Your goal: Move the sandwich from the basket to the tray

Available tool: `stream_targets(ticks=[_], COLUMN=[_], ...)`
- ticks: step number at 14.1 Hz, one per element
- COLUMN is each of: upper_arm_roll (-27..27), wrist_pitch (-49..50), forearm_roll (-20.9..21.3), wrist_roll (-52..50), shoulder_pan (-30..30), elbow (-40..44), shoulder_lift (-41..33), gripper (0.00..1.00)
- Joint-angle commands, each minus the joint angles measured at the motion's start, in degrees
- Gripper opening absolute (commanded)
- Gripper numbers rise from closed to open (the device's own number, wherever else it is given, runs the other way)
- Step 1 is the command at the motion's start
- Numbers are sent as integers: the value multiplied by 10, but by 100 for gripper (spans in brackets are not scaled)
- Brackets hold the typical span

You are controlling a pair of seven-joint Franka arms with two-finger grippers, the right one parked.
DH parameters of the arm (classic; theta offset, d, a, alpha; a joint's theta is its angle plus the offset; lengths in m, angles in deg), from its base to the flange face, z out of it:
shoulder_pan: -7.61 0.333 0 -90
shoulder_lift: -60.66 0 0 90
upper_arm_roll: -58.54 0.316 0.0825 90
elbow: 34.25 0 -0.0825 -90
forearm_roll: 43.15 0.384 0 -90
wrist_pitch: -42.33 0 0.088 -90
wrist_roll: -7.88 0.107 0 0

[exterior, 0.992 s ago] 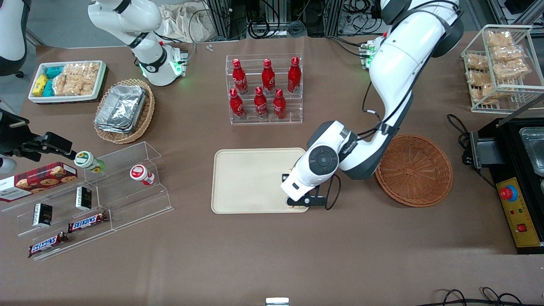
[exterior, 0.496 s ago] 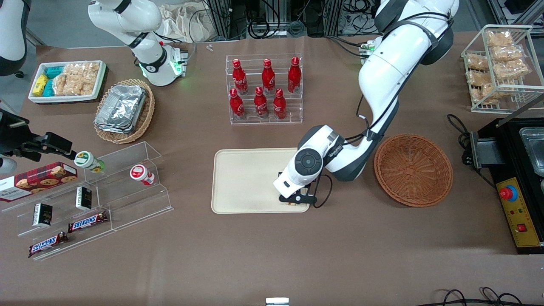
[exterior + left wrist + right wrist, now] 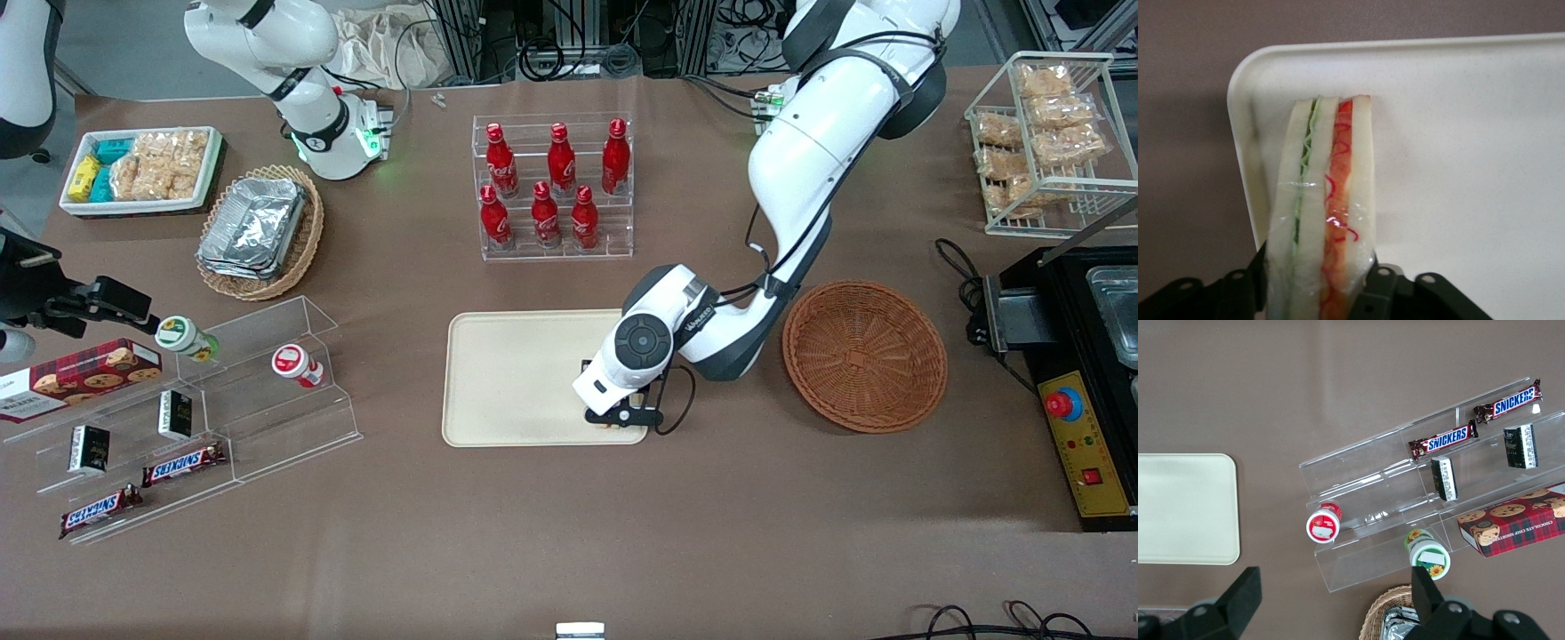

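Note:
My left gripper (image 3: 622,418) hangs low over the corner of the cream tray (image 3: 507,373) nearest the front camera and the basket. In the left wrist view the gripper (image 3: 1318,287) is opening around the sandwich (image 3: 1325,200), a wrapped white-bread wedge with green and red filling, which points out over the tray's rounded corner (image 3: 1245,73). In the front view the arm's wrist hides the sandwich almost wholly. The reddish-brown wicker basket (image 3: 864,356) stands beside the tray toward the working arm's end, with nothing in it.
A clear rack of red bottles (image 3: 553,187) stands farther from the camera than the tray. A tan basket with foil pans (image 3: 260,231), clear tiered shelves with snacks (image 3: 178,418) and a white bin (image 3: 138,169) lie toward the parked arm's end. A wire rack (image 3: 1049,142) and black appliance (image 3: 1085,373) sit past the basket.
The left arm has lowered the sandwich onto the tray's corner, with only a little sideways movement. The gripper is now opening.

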Motion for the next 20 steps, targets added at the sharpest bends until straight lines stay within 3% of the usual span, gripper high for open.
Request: stream_targets(ticks=[1, 4, 9, 13, 17, 18, 20], upper_arm_roll=[3, 3, 3, 0, 1, 1, 1], wrist_pitch=[6, 21, 130, 130, 165, 174, 209], forearm_roll=[10, 8, 9, 2, -8, -19, -86], wrist_roll=[-25, -28, -19, -2, 61, 86, 141], shoulder_pan=[-1, 24, 96, 155, 199, 218, 274], elbow=[6, 5, -9, -127, -143, -143, -143], shoulder_lift=[-18, -48, -150, -299, -366, -382, -405], gripper=[100, 100, 100, 100, 100, 100, 100])
